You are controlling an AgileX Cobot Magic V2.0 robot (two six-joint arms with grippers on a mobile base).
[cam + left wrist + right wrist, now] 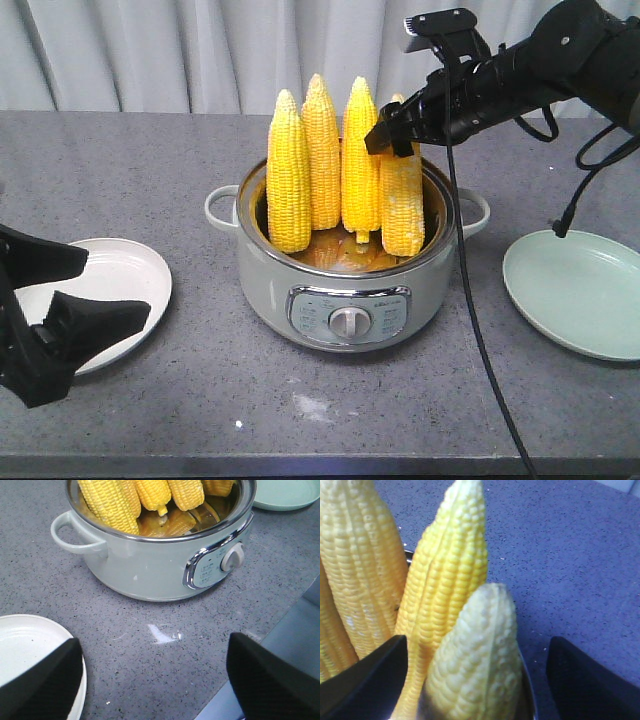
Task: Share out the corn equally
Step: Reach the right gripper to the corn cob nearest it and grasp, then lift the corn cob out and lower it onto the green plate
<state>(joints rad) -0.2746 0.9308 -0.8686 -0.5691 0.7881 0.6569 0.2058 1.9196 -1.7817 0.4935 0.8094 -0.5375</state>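
Nothing dished out yet: all four bright yellow corn cobs (340,170) stand upright in the pale grey electric cooking pot (345,290), while the round white plate (150,272) and mint-green plate (580,290) are bare. The right pincer (392,135) straddles one cob's tip, wide open and not clamped. The left pincer (115,285) gapes empty.

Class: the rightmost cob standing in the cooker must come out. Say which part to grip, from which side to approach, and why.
Grip the rightmost cob on its exposed upper part, just below the tapered tip, coming from above with jaws straddling it. It stands upright, the cooker walls its lower end, and neighbouring cobs crowd its left. The right gripper is there, open.
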